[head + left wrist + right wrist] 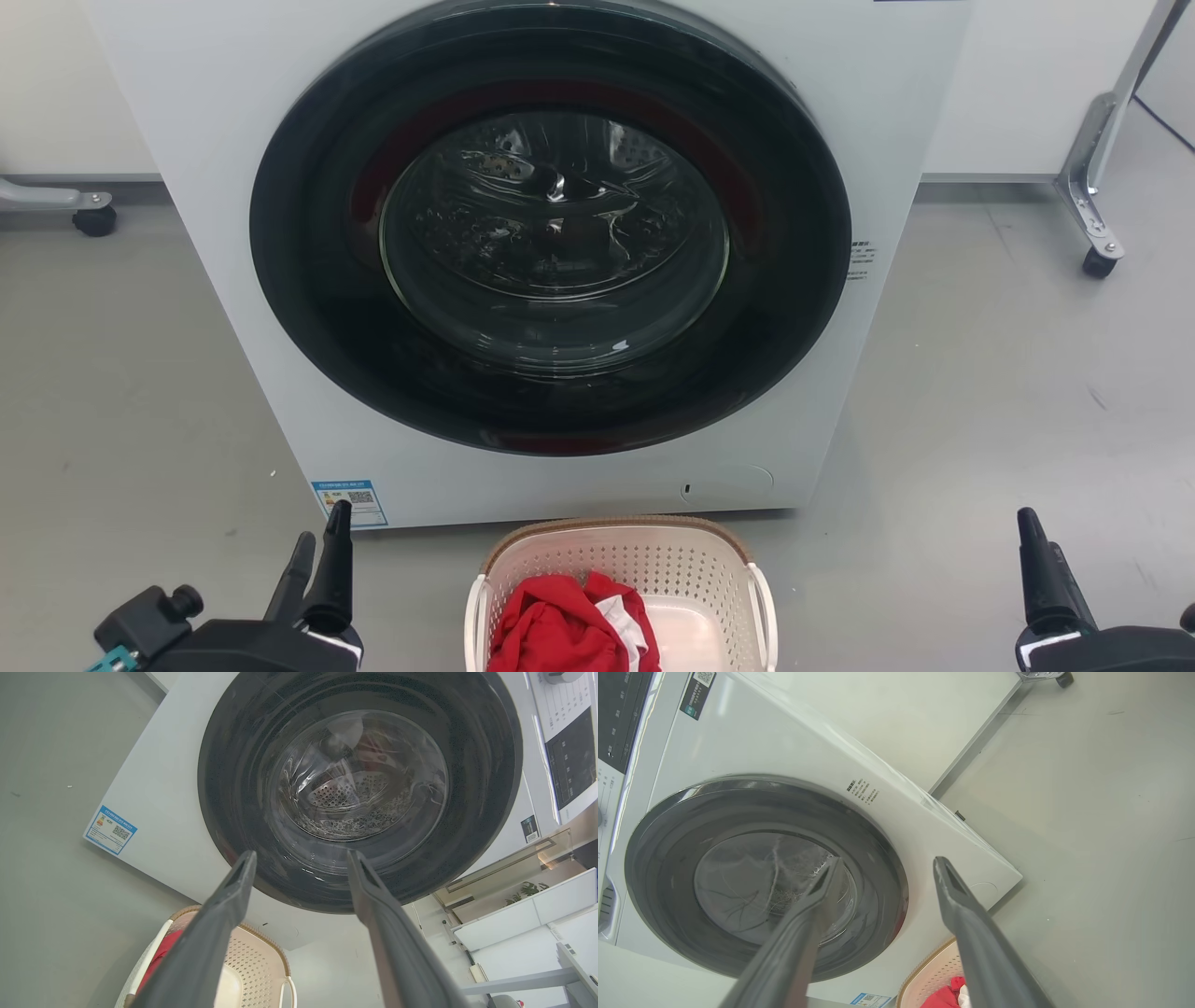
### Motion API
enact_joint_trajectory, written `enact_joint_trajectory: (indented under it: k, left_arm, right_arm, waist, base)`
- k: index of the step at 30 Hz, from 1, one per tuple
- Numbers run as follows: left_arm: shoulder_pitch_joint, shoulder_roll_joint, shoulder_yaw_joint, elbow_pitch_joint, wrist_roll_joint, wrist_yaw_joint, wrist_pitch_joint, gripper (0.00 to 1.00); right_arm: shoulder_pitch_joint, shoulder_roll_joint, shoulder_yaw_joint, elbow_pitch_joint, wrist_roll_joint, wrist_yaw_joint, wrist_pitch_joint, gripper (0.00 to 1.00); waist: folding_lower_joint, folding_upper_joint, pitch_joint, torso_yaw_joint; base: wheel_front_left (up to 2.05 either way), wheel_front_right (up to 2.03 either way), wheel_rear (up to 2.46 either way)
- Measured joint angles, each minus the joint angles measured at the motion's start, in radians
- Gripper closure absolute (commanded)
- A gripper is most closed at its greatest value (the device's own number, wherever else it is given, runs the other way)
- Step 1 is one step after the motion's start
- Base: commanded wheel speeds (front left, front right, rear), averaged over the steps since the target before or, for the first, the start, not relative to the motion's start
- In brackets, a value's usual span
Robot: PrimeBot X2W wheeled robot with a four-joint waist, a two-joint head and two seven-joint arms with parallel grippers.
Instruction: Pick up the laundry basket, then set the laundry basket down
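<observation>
Cream laundry basket (653,560) upright before washer (187,103), handles (764,607) left and right (long axis cropped); left pincer (302,855) apart, right pincer (887,861) apart

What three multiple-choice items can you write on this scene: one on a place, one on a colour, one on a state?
1. Where is the laundry basket relative to the washer?
A. On top of it
B. On the floor in front of it
C. Inside its drum

2. What colour is most of the cloth in the basket?
A. Blue
B. Black
C. Red

3. How are the fingers of the left gripper and the right gripper?
A. Apart, holding nothing
B. Shut on the basket's handles
C. Shut on the cloth

Answers:
1 B: in the head view the basket stands just below the washer's base.
2 C: the folds are red with a white strip.
3 A: each wrist view shows a gap between bare fingers.
</observation>
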Motion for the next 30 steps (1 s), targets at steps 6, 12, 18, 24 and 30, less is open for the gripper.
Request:
enact_joint_trajectory:
  k: [6,12,18,24,30]
  left_arm:
    - [-0.01,0.026,-0.047,0.001,0.117,0.035,-0.019,0.0]
    - [-0.012,0.04,-0.09,0.001,0.23,0.061,-0.042,0.0]
    - [-0.012,0.052,-0.111,0.006,0.309,0.08,-0.063,0.0]
    - [-0.012,0.053,-0.13,0.019,0.394,0.098,-0.085,0.0]
    - [-0.011,0.058,-0.15,0.034,0.487,0.119,-0.111,0.0]
  right_arm:
    - [-0.015,-0.03,0.046,0.0,-0.13,-0.028,-0.016,0.0]
    - [-0.017,-0.055,0.085,0.002,-0.243,-0.054,-0.035,0.0]
    - [-0.017,-0.071,0.122,0.012,-0.349,-0.075,-0.058,0.0]
    - [-0.018,-0.082,0.146,0.023,-0.434,-0.094,-0.076,0.0]
    - [-0.019,-0.098,0.174,0.044,-0.538,-0.112,-0.097,0.0]
  waist:
    - [0.0,0.0,-0.004,-0.001]
    - [0.0,0.0001,-0.006,-0.001]
    - [0.0,0.0001,-0.008,-0.001]
    - [0.0,0.0002,-0.011,0.001]
    - [0.0,0.0002,-0.015,0.002]
  base:
    - [0.0,0.0,0.0]
    - [0.0,0.0,0.0]
    - [0.0,0.0,0.0]
    - [0.0,0.0,0.0]
    - [0.0,0.0,0.0]
